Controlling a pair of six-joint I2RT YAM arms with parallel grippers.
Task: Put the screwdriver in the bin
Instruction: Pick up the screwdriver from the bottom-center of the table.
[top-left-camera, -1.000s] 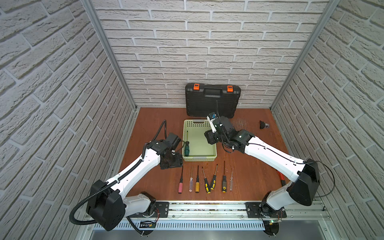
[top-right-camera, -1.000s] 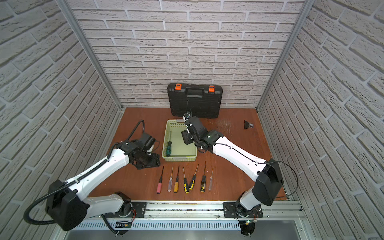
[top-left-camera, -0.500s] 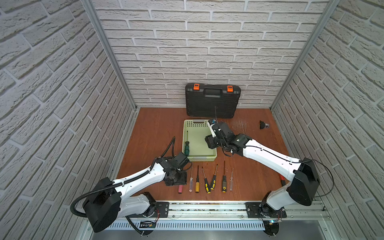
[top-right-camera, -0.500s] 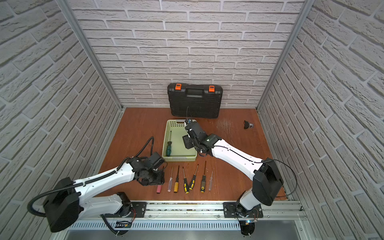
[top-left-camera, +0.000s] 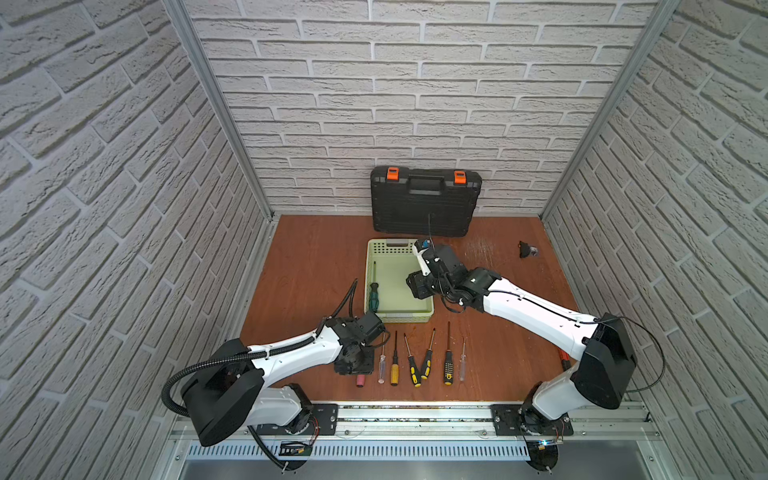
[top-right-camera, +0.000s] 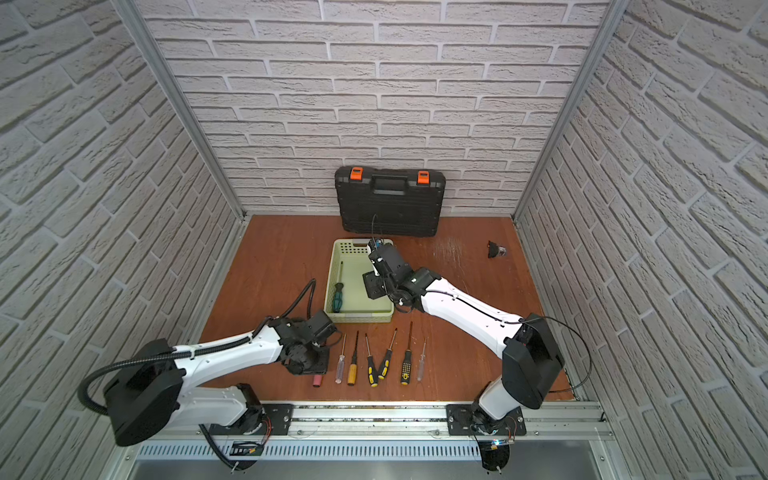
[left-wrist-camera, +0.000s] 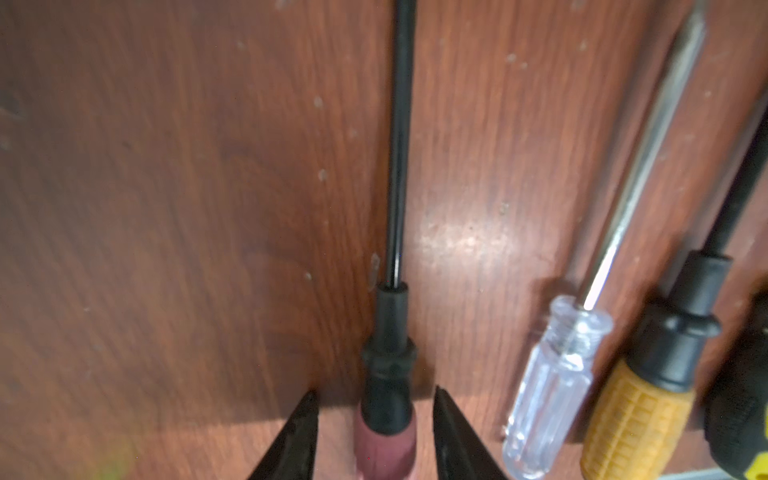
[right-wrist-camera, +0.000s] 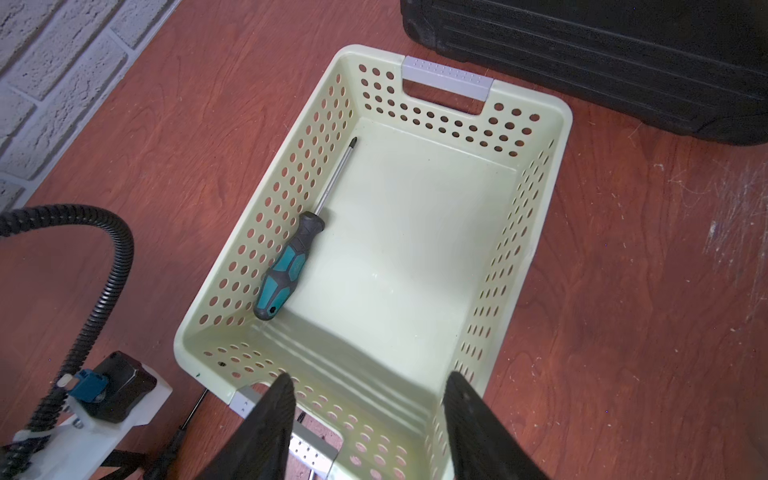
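The pale green bin (top-left-camera: 399, 319) (top-right-camera: 359, 318) (right-wrist-camera: 565, 112) sits mid-table with a teal-handled screwdriver (top-left-camera: 374, 295) (right-wrist-camera: 286, 270) lying along one side wall. A pink-handled screwdriver (top-left-camera: 360, 380) (left-wrist-camera: 384, 440) lies at the left end of a row in front of the bin. My left gripper (top-left-camera: 353, 361) (left-wrist-camera: 375, 390) is low over it, open, its fingers (left-wrist-camera: 305, 424) straddling the handle with a gap on each side. My right gripper (top-left-camera: 419, 286) (right-wrist-camera: 370, 376) hangs open over the bin's near right corner, holding nothing.
Right of the pink one lie a clear-handled screwdriver (top-left-camera: 381, 368) (left-wrist-camera: 552, 386), an orange-handled one (top-left-camera: 394, 368) and several black-and-yellow ones (top-left-camera: 426, 365). A black toolcase (top-left-camera: 426, 203) leans on the back wall. A small black part (top-left-camera: 527, 249) lies at the back right.
My left arm has swung from beside the bin to the front row and come down over the pink-handled screwdriver, its jaws narrowing. The right gripper has drifted slightly over the bin.
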